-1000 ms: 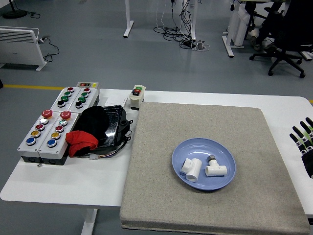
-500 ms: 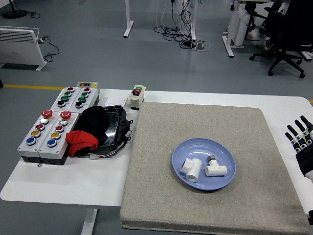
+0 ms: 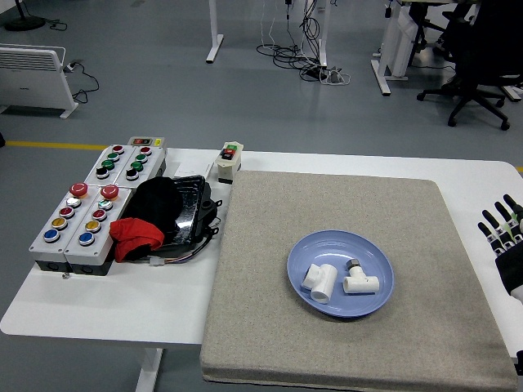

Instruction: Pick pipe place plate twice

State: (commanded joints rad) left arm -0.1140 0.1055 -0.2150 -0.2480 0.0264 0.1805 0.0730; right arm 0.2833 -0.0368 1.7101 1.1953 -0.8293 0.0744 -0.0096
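Two white pipe fittings lie side by side in the one blue plate on the grey mat: a left fitting and a right fitting, close but seemingly not touching. The right hand sits at the table's right edge, fingers spread, holding nothing. Four button boxes stand far left.

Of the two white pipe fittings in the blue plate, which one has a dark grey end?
The white pipe fitting on the right, nearer the right robot hand, has a dark grey end pointing away; the left white fitting is all white.
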